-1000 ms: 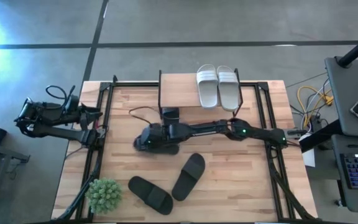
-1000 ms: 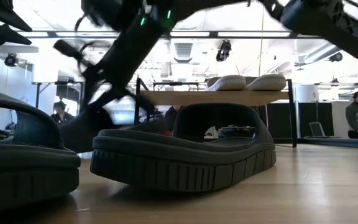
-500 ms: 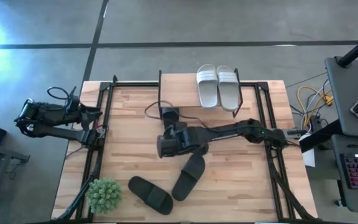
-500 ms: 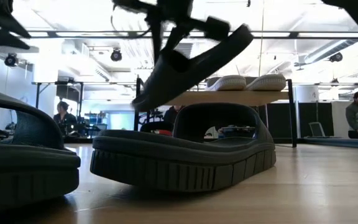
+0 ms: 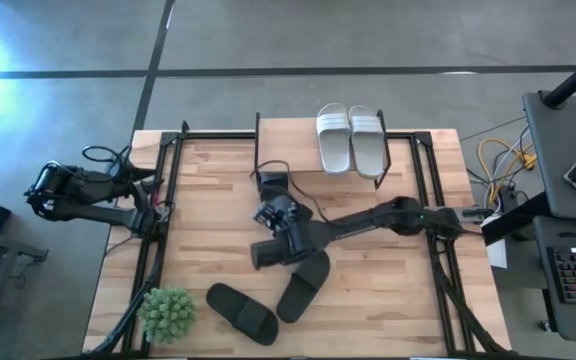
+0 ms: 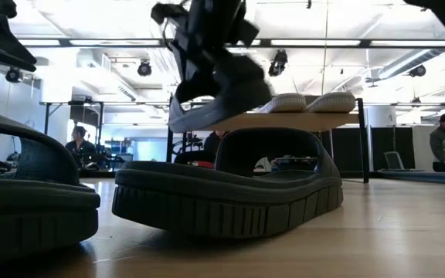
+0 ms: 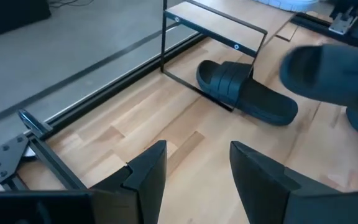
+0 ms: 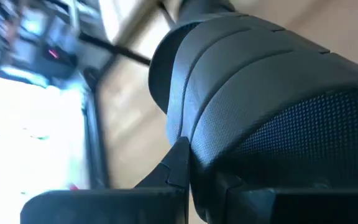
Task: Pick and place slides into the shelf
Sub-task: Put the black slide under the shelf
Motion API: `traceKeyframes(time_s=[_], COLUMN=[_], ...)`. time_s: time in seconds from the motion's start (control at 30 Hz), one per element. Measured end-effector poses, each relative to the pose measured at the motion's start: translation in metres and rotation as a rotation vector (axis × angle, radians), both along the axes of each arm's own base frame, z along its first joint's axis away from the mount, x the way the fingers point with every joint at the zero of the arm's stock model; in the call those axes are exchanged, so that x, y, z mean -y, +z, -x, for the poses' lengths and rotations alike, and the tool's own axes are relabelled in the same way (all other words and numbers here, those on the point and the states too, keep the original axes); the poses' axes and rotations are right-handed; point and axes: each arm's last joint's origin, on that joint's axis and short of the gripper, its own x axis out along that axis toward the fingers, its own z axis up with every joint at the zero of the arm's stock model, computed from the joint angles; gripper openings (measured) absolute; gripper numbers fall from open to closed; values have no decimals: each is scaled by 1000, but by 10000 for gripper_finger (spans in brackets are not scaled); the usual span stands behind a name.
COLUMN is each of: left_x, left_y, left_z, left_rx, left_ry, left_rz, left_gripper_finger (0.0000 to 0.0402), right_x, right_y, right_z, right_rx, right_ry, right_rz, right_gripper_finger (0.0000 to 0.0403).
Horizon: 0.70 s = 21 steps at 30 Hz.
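Observation:
My right gripper [image 5: 280,228] is shut on a black slide [image 5: 273,251], held above the table's middle; in the low view the black slide [image 6: 219,94] hangs in the air. Two more black slides [image 5: 303,284] [image 5: 241,311] lie flat on their soles near the front. Another black slide [image 7: 244,93] lies on the table, partly under the shelf [image 5: 293,150]. Two white slides [image 5: 351,140] rest on the shelf's top board. My left gripper [image 7: 194,168] is open and empty at the table's left edge. My right gripper holds the black slide at its ribbed strap [image 8: 241,81], which fills the wrist view. The slide itself hides how the fingers close on it. The gripper comes from above, and the slide [image 6: 219,94] hangs below it, lifted clear of the table.
A green bushy plant [image 5: 168,312] stands at the front left corner. Black rails [image 5: 173,200] run along the table's left and right sides. Cables trail beside the shelf's left post [image 5: 258,170]. People show in the room beyond the table [image 6: 441,143].
My right gripper has lifted the black slide clear of the table's left-middle. It has carried it up and toward the table's right, turning it about. The slide was tilted half a second ago and still shows tilted in the low view.

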Motion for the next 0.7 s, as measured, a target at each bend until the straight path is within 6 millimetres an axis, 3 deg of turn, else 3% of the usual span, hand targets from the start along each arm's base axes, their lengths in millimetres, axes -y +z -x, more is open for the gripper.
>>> traceKeyframes(time_s=[0.1, 0.27, 0.57, 0.7], left_x=[1, 1, 1, 1], left_y=[0, -1, -1, -1], left_z=[0, 0, 0, 0], left_rx=[-2, -23, -35, -31], left_ry=[-22, -44, -56, -53], left_rz=[17, 2, -13, -8], left_gripper_finger=[162, 162, 162, 162], right_x=[9, 6, -17, -31], right_y=[-4, -1, -3, 6], right_z=[-3, -2, 11, 23], right_rx=[18, 23, -95, -128], right_ry=[-30, -30, 52, 88], right_rz=[25, 45, 20, 30], right_gripper_finger=[13, 13, 13, 13])
